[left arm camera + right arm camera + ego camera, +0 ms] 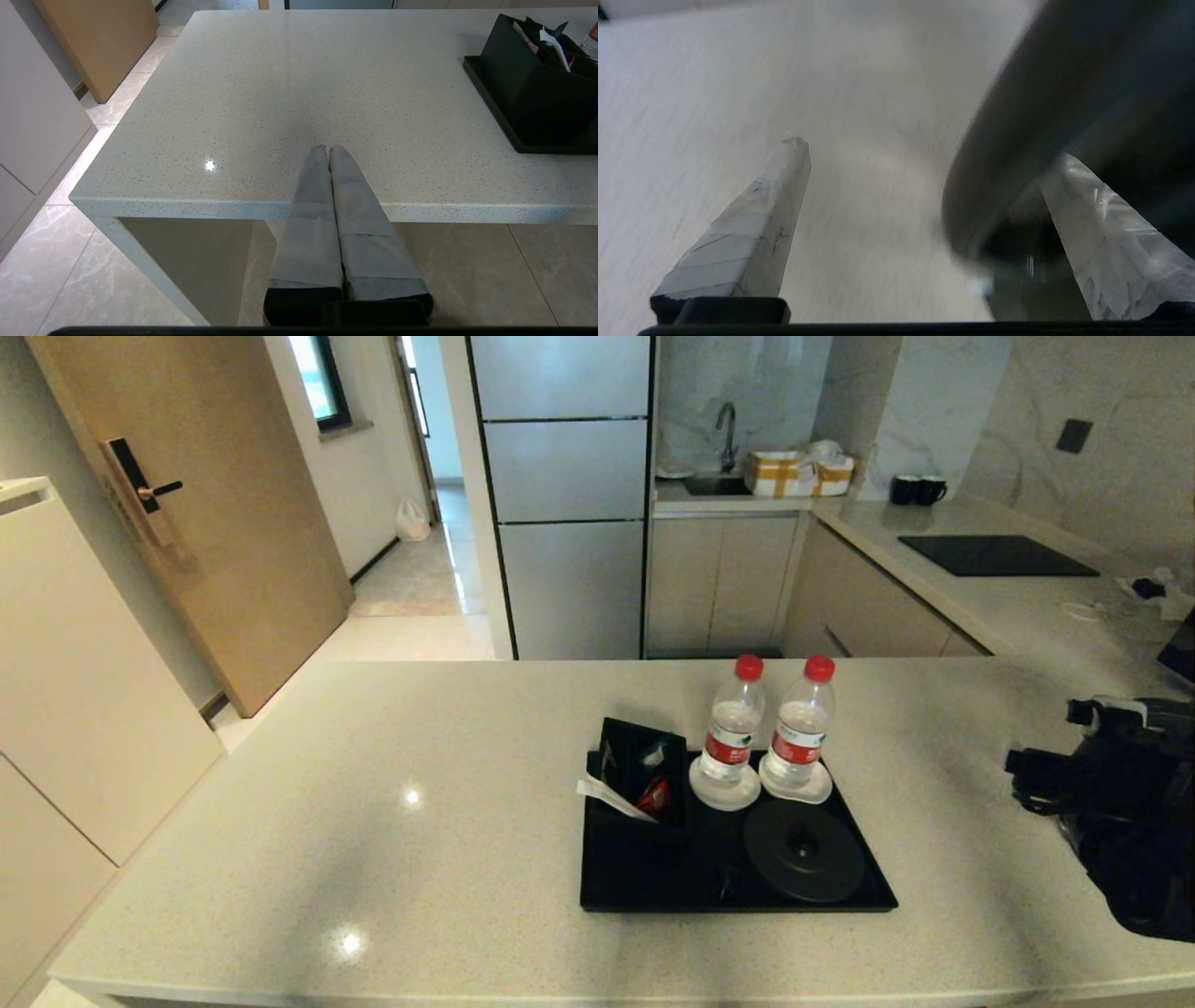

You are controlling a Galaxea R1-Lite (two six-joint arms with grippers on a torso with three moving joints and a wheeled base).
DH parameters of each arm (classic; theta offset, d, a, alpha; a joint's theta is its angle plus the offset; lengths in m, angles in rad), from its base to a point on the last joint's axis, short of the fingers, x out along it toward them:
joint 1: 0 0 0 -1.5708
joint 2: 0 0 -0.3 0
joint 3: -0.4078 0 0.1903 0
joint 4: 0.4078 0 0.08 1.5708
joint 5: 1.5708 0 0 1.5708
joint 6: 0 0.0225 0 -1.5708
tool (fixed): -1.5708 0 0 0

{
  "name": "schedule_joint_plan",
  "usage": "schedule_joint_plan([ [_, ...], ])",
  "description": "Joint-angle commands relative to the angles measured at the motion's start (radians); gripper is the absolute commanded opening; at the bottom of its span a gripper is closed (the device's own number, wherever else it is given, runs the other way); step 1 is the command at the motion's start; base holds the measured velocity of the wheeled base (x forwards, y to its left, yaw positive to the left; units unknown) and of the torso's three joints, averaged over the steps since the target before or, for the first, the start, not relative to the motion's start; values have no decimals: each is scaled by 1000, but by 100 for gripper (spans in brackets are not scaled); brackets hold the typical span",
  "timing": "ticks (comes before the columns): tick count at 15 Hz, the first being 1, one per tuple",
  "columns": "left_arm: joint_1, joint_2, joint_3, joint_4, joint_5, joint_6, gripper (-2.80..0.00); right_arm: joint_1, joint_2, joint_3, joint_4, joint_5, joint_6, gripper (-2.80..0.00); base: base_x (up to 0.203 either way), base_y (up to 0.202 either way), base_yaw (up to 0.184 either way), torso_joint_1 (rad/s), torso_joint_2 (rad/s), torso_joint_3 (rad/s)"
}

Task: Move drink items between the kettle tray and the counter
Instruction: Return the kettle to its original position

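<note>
The surface [373, 821], a wide beige speckled stone top, filled most of the head view. On it, a little right of the middle, lay the black kettle tray [644, 887]. The tray carried a black box of sachets [639, 770] on its left side, the round kettle base [805, 851] at the front right, and two water bottles with red caps, the left bottle [733, 733] and the right bottle [800, 735], each standing upright on a white coaster behind the base. The kettle base was bare.

At the right edge of the head view, the right arm [1120, 803] was over the surface, well apart from the tray. In the right wrist view, the right end effector [924, 186] stood wide open, and a dark rounded body, probably the kettle [1064, 116], was just beside one finger [1101, 252]; it lay partly between the fingers, but they had not closed on it, so nothing was held. The picture was smeared, and I cannot tell if the kettle touched that finger.

The left end effector [328, 150] was parked at the near edge of the surface with its fingers pressed together, holding nothing.

In my judgement the kettle was standing on the surface and the step in hand was the reach to grasp it. The next move probably calls for closing the right end effector on the kettle's handle.
</note>
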Motion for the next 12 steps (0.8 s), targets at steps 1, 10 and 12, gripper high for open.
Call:
schedule_joint_plan([
  [1,0,0,-1,1,0,0,-280,-16,53,-71,-8,-1,-6,0,0,0,0,0,0,0],
  [10,0,0,1,0,0,0,-280,-40,97,-155,2,9,-9,-280,0,0,0,0,0,0],
  [12,0,0,1,1,0,0,-280,-40,94,-153,6,10,-8,-280,0,0,0,0,0,0],
])
